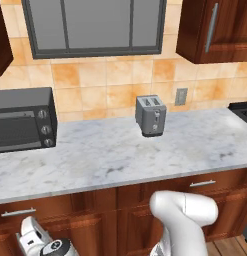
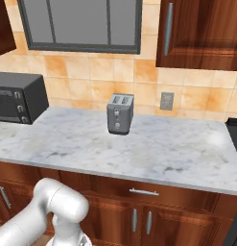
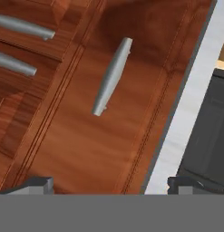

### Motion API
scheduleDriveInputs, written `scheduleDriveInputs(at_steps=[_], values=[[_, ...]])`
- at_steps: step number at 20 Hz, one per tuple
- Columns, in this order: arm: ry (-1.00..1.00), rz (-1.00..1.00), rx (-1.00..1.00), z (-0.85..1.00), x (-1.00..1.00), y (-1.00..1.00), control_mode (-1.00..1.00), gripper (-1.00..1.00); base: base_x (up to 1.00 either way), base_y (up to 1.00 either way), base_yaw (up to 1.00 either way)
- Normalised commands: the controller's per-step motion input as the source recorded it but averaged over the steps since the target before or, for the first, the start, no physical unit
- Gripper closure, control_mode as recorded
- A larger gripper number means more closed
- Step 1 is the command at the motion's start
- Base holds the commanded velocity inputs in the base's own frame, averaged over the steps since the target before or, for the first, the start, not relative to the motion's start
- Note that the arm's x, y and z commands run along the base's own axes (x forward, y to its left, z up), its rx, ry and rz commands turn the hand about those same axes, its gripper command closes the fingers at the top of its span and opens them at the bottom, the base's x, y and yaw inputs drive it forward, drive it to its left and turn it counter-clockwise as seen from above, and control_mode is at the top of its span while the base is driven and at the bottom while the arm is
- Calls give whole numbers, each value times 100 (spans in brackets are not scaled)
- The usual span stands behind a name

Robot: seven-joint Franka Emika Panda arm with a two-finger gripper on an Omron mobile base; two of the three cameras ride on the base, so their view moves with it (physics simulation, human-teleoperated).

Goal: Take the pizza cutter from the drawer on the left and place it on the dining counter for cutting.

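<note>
The drawer [image 3: 99,113] is shut, so I can't tell where the pizza cutter lies; I judge it inside. Its bar handle [image 3: 112,76] sits ahead of my pincer [image 3: 109,185], which is spread wide and empty. I should center on the bar, straddle it squarely, then close under the table edge [image 3: 186,97].

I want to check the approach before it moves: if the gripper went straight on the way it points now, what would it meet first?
Most likely the drawer: its dark wood front fills the space ahead of the open gripper, with the silver bar handle somewhat further up in the hand view. How far off is unclear.
</note>
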Motion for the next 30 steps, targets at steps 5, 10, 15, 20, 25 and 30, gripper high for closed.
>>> scheduleDriveInputs(at_steps=[5,10,15,20,25,30], values=[[0,1,3,-12,33,44,-100,-100,0,0,0],[-2,0,0,-37,37,41,-100,-100,0,0,0],[0,0,0,-26,22,13,-100,-100,0,0,0],[-4,0,0,-33,35,25,-100,-100,0,0,0],[-9,0,0,-28,30,27,-100,-100,0,0,0],[-7,0,2,-27,29,28,-100,-100,0,0,0]])
